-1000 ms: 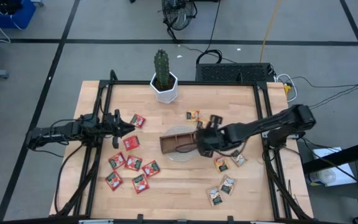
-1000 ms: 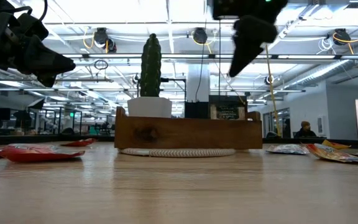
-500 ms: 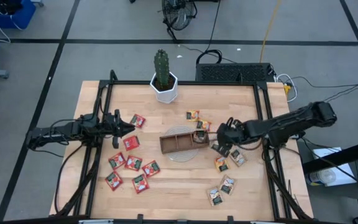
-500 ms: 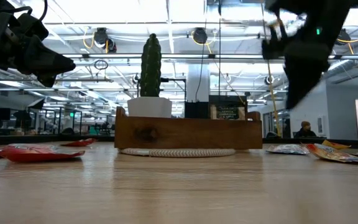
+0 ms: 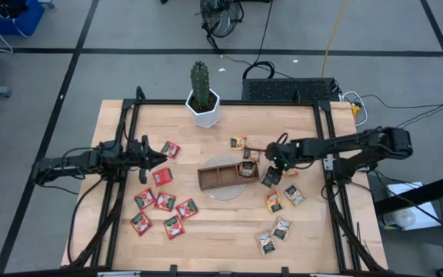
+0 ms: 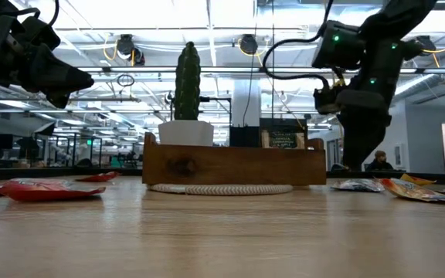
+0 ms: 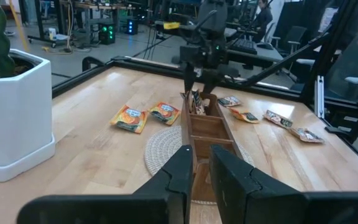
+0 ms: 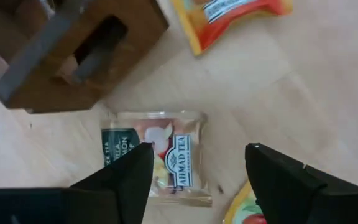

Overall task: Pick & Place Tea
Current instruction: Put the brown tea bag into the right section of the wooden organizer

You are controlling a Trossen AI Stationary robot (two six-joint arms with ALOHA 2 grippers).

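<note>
The right end effector [image 5: 274, 164] is hovering just beside the wooden tray's [image 5: 223, 175] right end, its fingers [image 8: 127, 180] spread wide and holding nothing, directly above a grey-white tea sachet [image 8: 153, 158] lying flat on the table [image 5: 221, 231]. The left end effector [image 5: 158, 158] is waiting over the red sachets [image 5: 162, 201] on the left, fingers nearly closed and apparently empty. More sachets are lying scattered to the right [image 5: 274, 203], and some are showing in the tray's end compartment. Each sachet is probably light, thin, crinkly and slippery, so pinching across its edges looks best. The table is pale smooth wood; a workshop is stretching behind it.
</note>
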